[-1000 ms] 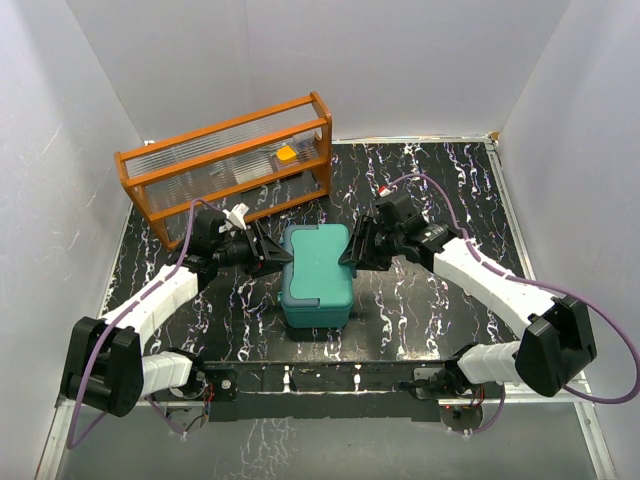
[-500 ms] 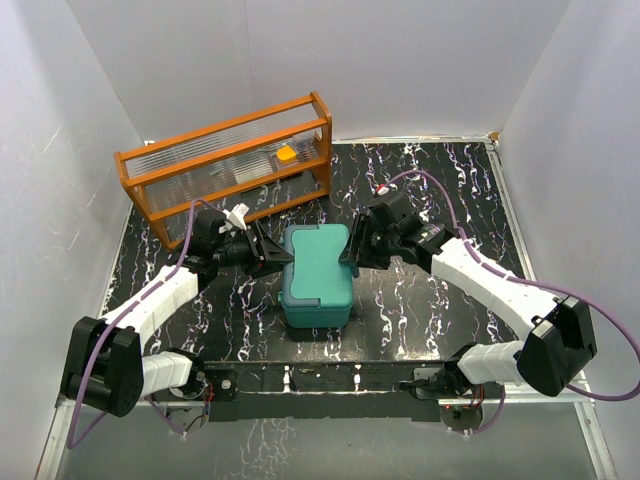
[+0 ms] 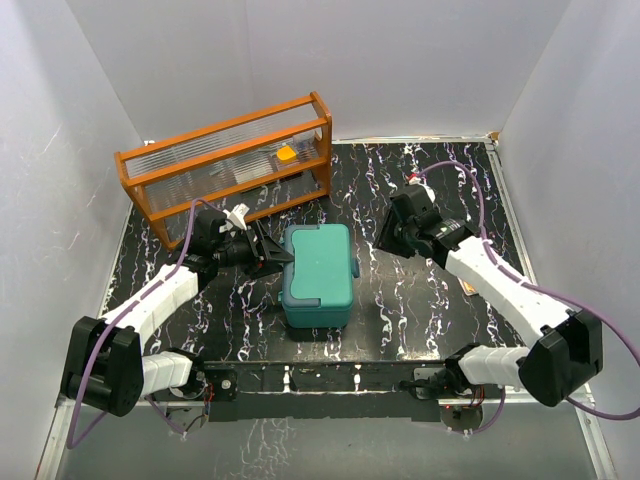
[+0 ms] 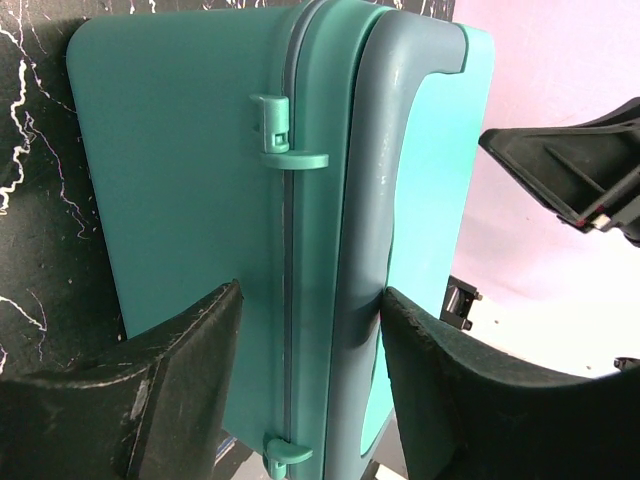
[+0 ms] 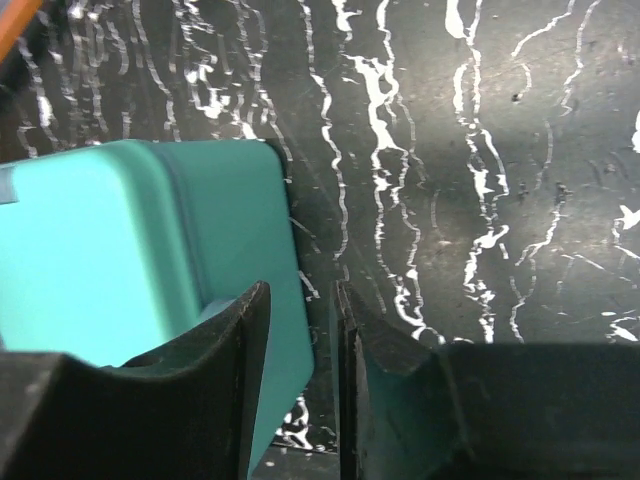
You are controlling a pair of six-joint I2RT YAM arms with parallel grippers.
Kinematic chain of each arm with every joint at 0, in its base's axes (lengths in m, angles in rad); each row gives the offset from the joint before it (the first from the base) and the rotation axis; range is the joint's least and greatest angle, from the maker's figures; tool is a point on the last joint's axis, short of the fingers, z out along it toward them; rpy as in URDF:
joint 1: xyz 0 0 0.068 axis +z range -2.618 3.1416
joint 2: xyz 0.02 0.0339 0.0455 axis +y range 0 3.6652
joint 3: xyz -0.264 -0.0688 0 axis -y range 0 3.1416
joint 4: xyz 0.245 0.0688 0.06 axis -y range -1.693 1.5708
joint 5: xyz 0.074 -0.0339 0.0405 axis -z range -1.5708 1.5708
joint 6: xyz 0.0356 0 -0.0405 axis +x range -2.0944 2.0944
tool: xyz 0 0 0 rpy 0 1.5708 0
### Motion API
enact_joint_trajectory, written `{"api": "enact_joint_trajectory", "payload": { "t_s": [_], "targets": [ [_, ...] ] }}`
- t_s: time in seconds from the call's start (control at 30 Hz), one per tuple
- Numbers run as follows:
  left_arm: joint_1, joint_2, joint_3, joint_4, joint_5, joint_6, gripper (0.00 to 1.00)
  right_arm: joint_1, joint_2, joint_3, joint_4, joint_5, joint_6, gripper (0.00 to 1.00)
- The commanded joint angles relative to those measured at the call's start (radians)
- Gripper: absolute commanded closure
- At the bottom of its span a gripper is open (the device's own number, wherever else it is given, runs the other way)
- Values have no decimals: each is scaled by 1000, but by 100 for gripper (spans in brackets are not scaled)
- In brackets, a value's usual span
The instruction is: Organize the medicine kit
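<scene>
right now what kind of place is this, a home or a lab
Probably a robot test cell: plain white walls box in a black marbled table, two arms are bolted to its near edge, and the props are a medicine kit and a wooden rack.

**Table** (image 3: 420, 300): black surface with white marbling, enclosed by plain white walls.

**Medicine kit** (image 3: 318, 275): teal-green box with rounded corners, lid down, at centre. A small teal latch (image 3: 354, 270) shows on its right edge.

**Wooden rack** (image 3: 230, 165): orange-brown frame with clear ribbed panels, standing at rear left, well apart from the kit. A small orange item (image 3: 287, 154) sits inside.

**Left gripper** (image 3: 275, 255): fingers spread, tips at the kit's left side and apparently touching it.

**Right gripper** (image 3: 388, 240): near the kit's right side but apart from it, over bare table. Its jaws are only slightly open.

**Cables**: one purple cable looped along each arm.
</scene>
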Motion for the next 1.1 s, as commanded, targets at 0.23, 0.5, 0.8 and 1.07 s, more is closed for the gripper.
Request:
{"api": "enact_joint_trajectory", "payload": {
  "t_s": [0.23,0.5,0.8,1.07],
  "targets": [
    [-14,13,11,-70,-30,34,44,-5,166,5,-2,-95,-169,84],
    [-14,17,5,-60,-27,31,44,39,215,48,-12,-194,-228,82],
    [-15,18,-5,-47,-13,27,44,93,237,71,16,-225,-238,82],
    [-14,27,-15,-26,4,19,46,141,228,49,108,-264,-229,83]
  ]
}}
